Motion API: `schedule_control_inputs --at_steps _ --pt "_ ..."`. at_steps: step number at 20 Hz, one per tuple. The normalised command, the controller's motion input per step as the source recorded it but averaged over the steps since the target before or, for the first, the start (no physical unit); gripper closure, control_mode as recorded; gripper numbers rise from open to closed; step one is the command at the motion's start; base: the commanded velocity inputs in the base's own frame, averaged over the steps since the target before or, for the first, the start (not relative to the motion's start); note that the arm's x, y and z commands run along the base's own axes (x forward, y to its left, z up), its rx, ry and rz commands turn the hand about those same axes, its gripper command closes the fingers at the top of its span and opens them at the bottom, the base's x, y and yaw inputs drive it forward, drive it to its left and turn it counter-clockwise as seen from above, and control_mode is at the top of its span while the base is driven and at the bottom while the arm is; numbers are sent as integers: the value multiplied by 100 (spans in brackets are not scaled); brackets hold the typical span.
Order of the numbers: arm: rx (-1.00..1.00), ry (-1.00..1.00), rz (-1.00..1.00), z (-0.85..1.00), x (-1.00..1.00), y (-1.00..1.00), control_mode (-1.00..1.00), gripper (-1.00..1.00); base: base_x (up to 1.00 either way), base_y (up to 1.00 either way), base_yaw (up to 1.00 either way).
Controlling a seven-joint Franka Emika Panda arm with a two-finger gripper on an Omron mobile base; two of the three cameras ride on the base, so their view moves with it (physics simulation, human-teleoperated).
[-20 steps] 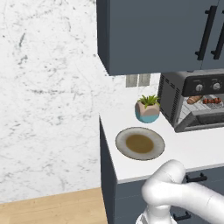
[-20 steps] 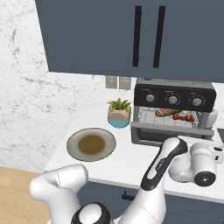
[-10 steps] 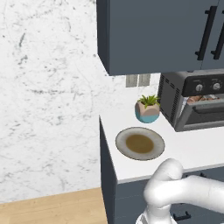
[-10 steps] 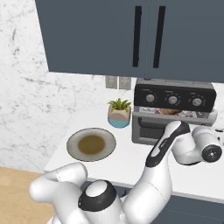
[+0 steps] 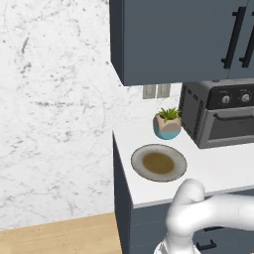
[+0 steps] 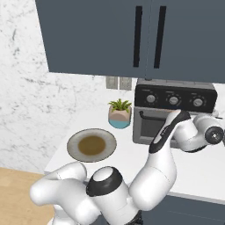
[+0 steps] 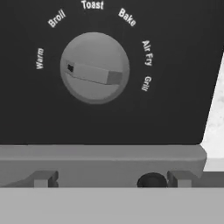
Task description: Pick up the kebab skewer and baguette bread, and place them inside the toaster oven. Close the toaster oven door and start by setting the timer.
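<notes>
Toaster oven (image 6: pixel 176 112) dark grey, door (image 6: pixel 154 125) apparently shut, silver mode knob (image 7: pixel 94 68), tool jaws spread wide

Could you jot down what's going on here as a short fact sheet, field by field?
Setting: simulated kitchen, white counter, dark blue cabinets
Toaster oven: on the counter against the wall, door shut
Knobs: three in a row on its top panel
Dial in hand view: grey knob ringed by Warm, Broil, Toast, Bake, Air Fry, Grill
Knob mark: points at Warm
Gripper: open, facing that knob, not touching it
Plate: on the counter, brown centre, nothing on it
Potted plant: between plate and oven
Skewer and bread: not visible from outside
</notes>
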Motion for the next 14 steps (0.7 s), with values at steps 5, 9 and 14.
schedule_control_inputs --at_steps 5,9,14 --pt "0 1 0 -19 40 17 -100 -100 0 0 0" --pt "0 0 0 -24 39 18 -100 -100 0 0 0" --pt "0 0 0 4 -12 4 -100 -100 0 0 0"
